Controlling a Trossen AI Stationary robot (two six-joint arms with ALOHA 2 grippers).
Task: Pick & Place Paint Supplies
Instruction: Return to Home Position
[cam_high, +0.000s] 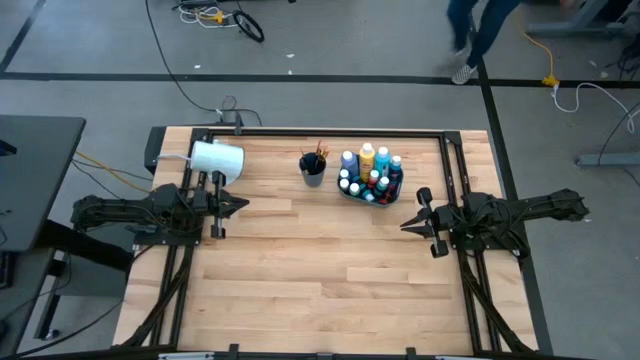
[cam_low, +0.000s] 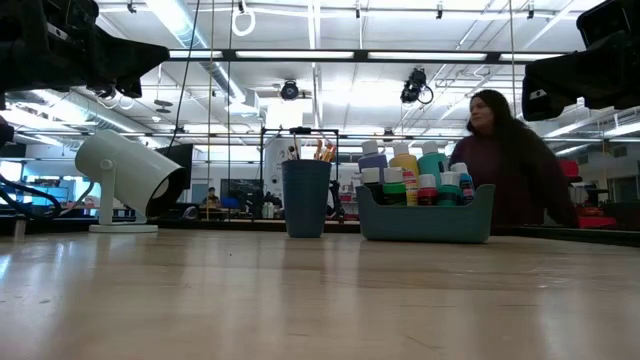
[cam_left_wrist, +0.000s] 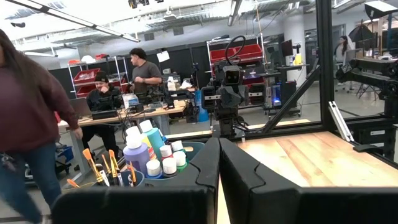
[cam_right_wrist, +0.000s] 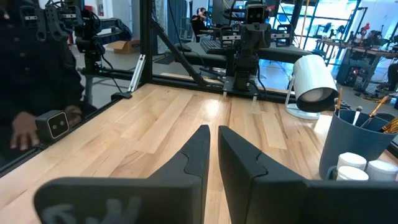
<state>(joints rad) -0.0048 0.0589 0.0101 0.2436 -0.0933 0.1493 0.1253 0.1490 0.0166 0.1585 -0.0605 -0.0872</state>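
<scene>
Several white-capped paint bottles (cam_high: 370, 172) stand upright in a teal bin (cam_low: 425, 225) at the table's far middle. They also show in the left wrist view as bottles (cam_left_wrist: 152, 158). To the bin's left, paintbrushes (cam_high: 317, 155) stick handle-down in a dark blue cup (cam_low: 306, 200). My left gripper (cam_high: 243, 205) hovers shut at the table's left, left of the cup. My right gripper (cam_high: 404, 223) hovers shut at the right, just nearer than the bin. In the wrist views, my left gripper (cam_left_wrist: 219, 146) and my right gripper (cam_right_wrist: 213, 132) hold nothing.
A large white cylinder (cam_high: 215, 158) on a stand lies sideways at the far left, behind my left gripper. A black frame (cam_high: 340, 131) borders the table's far edge and sides. Bare wood (cam_high: 320, 270) fills the near half. A person (cam_low: 505, 150) stands behind the far edge.
</scene>
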